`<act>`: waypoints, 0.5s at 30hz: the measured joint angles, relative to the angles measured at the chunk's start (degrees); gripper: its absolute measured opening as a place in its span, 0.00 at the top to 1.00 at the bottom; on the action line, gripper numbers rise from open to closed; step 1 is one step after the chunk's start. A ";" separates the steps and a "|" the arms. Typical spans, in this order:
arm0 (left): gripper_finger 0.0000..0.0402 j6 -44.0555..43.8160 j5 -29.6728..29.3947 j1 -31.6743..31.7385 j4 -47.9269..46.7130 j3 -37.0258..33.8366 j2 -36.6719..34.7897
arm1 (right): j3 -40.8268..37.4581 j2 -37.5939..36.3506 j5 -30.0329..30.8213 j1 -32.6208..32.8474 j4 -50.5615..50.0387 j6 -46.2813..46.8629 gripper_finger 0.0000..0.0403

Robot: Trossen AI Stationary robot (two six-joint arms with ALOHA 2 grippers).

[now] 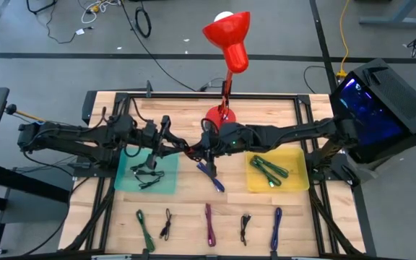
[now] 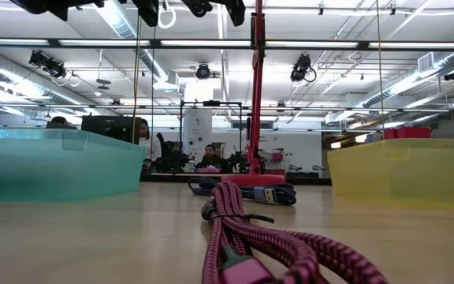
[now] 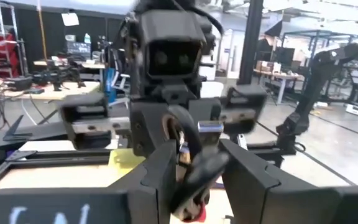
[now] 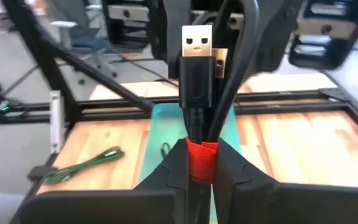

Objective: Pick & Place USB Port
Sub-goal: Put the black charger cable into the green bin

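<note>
1. Above the middle of the bench, between the teal tray point(image 1: 130, 180) and the yellow tray point(image 1: 298, 180), we see both grippers meeting over one bundled black USB cable point(image 4: 199, 68) bound with a red tie point(image 4: 202, 158).
2. We read the right gripper point(image 4: 201, 165) as clenched on that cable at the tie, with the silver USB-A plug standing up clear of its fingers.
3. We see the left gripper point(image 3: 194, 171) pressed around the other end of the same bundle, seemingly grasping it; which arm is taking the load we cannot tell, so we judge this a hand-over in mid-air.
4. We count some cables already sorted: dark ones in the teal tray, green ones in the yellow tray.
5. We still have work left: a blue cable point(image 1: 211, 177) lies between the trays, and along the near edge of the bench wait a green cable point(image 1: 142, 226), a black cable point(image 1: 166, 224), a magenta cable point(image 1: 209, 224), another black cable point(image 1: 245, 228) and a purple cable point(image 1: 276, 228).
6. We judge the task partly done, with the held cable not yet placed.
</note>
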 joint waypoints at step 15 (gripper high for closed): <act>0.84 0.46 -1.09 -0.07 1.09 0.20 -0.24 | -0.20 0.11 1.47 0.22 3.99 -1.81 0.93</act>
